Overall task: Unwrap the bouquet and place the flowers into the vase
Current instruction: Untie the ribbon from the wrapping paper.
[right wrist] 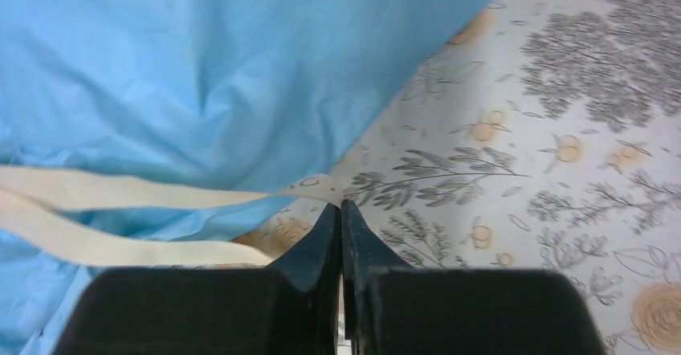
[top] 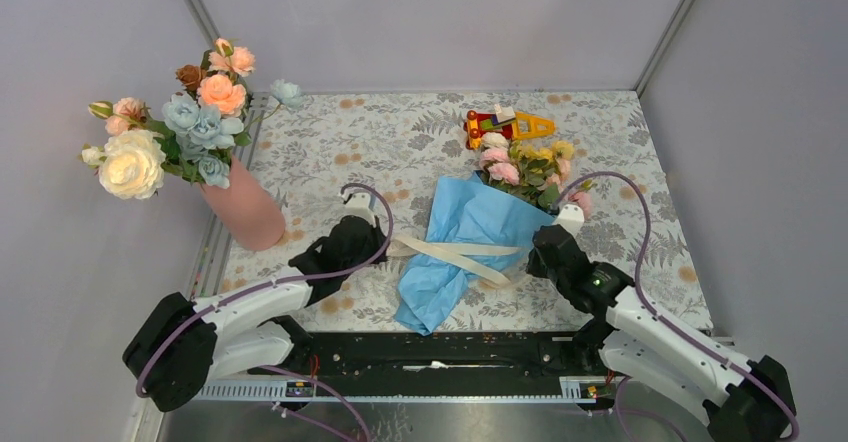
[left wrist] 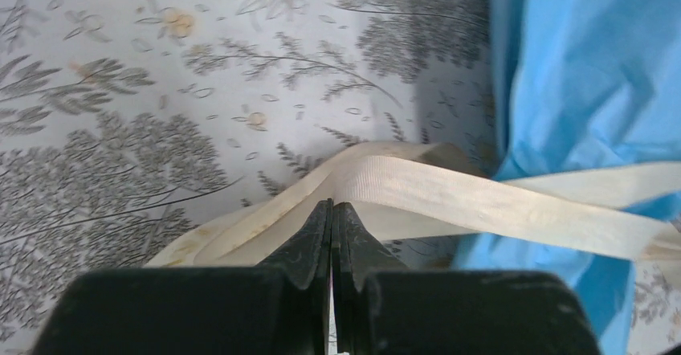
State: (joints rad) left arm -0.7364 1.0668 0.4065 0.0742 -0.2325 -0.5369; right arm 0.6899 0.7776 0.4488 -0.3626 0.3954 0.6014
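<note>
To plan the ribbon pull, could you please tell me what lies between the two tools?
In the top view, the ribbon runs from the left tool to the right tool, crossing the bouquet and its blue paper.

Table w/ grey-and-tan floral-print cloth fills a small booth, seen from above. Plain pale grey walls close it in at back, L and R, w/ slim metal posts in both rear corners. Light even and soft throughout.
</note>
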